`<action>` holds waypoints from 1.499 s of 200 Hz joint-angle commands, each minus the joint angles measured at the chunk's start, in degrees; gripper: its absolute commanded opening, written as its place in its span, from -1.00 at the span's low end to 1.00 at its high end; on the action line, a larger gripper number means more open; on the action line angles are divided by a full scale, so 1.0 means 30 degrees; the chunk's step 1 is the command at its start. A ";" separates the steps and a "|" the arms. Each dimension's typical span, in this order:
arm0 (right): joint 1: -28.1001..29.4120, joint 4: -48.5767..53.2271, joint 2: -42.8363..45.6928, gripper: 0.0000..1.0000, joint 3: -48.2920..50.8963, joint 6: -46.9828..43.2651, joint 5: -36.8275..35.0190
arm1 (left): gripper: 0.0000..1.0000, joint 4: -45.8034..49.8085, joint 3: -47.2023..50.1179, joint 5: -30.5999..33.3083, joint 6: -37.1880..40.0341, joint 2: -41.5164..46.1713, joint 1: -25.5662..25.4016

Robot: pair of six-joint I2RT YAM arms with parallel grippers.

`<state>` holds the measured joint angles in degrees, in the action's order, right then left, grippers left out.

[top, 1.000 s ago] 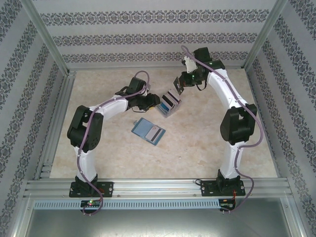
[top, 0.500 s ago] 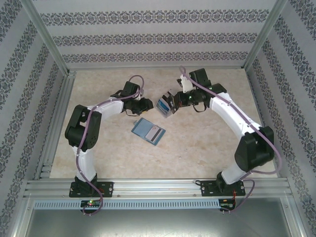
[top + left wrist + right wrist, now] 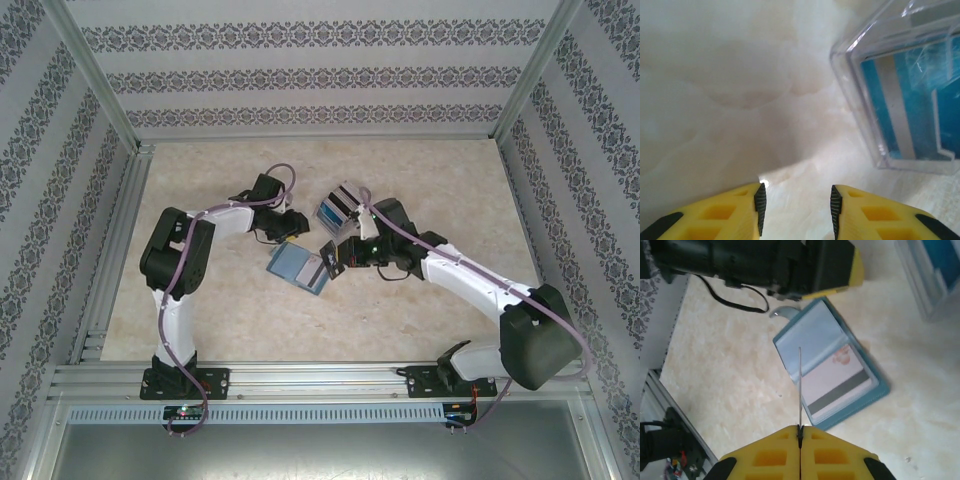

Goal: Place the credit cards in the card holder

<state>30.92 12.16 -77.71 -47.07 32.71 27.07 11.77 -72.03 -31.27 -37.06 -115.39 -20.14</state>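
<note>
My right gripper (image 3: 800, 429) is clamped on one credit card (image 3: 800, 385). I see the card edge-on as a thin line, so I cannot tell its colour. Under it the open card holder (image 3: 805, 335) lies flat with a striped card (image 3: 837, 385) in its pocket. Farther off, my left gripper (image 3: 796, 202) has its jaws apart and empty, near the clear box (image 3: 852, 70). The frame edge cuts off the blue cards (image 3: 920, 95) inside the box.

The right gripper (image 3: 340, 254) held a dark credit card (image 3: 329, 262) above the open card holder (image 3: 292, 262), near a clear box (image 3: 336, 208).
</note>
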 commanded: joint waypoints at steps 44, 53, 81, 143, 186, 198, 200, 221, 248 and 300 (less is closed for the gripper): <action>0.0417 -0.5659 -0.1400 -0.83 0.2144 0.3396 0.0523 | -0.16 -0.0228 0.3842 0.0666 -0.0270 0.3420 0.0167; 0.0482 -0.6288 -0.1746 -0.83 0.2291 0.3669 0.0813 | -0.16 -0.0206 0.4037 0.0666 -0.0382 0.3770 0.0175; 0.0951 -0.7395 -0.2808 -0.83 0.2188 0.3966 0.1311 | -0.16 0.0148 0.4400 0.0883 -0.0657 0.5379 0.0171; 0.1353 -0.9419 -0.4302 -0.83 0.2593 0.5082 0.0488 | -0.16 0.2677 0.5389 0.1967 -0.0010 0.7973 0.0165; 0.1354 -1.0711 -0.5282 -0.83 0.2740 0.5991 0.0420 | -0.17 0.3111 0.7057 0.2433 0.0018 0.8482 0.0176; 0.1337 -1.1086 -0.5649 -0.83 0.2740 0.6200 0.0618 | -0.17 0.3166 0.7424 0.2482 0.0019 0.8559 0.0158; 0.1343 -1.1152 -0.5707 -0.83 0.2740 0.6234 0.0653 | -0.17 0.3167 0.7493 0.2475 0.0019 0.8576 0.0160; 0.1333 -1.1607 -0.6127 -0.83 0.2795 0.6448 0.0678 | -0.17 0.3079 0.8061 0.2452 -0.0010 0.8636 0.0177; 0.1254 -1.1602 -0.6150 -0.83 0.3056 0.6647 0.0181 | -0.19 0.3108 0.8408 0.2431 -0.0010 0.8624 0.0154; 0.1357 -1.1945 -0.7133 -0.83 0.2565 0.6778 0.1037 | -0.33 0.2384 0.9010 0.2133 -0.0316 0.8436 0.0155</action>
<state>34.65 -21.82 -97.27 -38.85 52.40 29.10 19.33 -45.95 -24.97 -37.91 -90.85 -20.12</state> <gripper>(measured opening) 0.089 0.346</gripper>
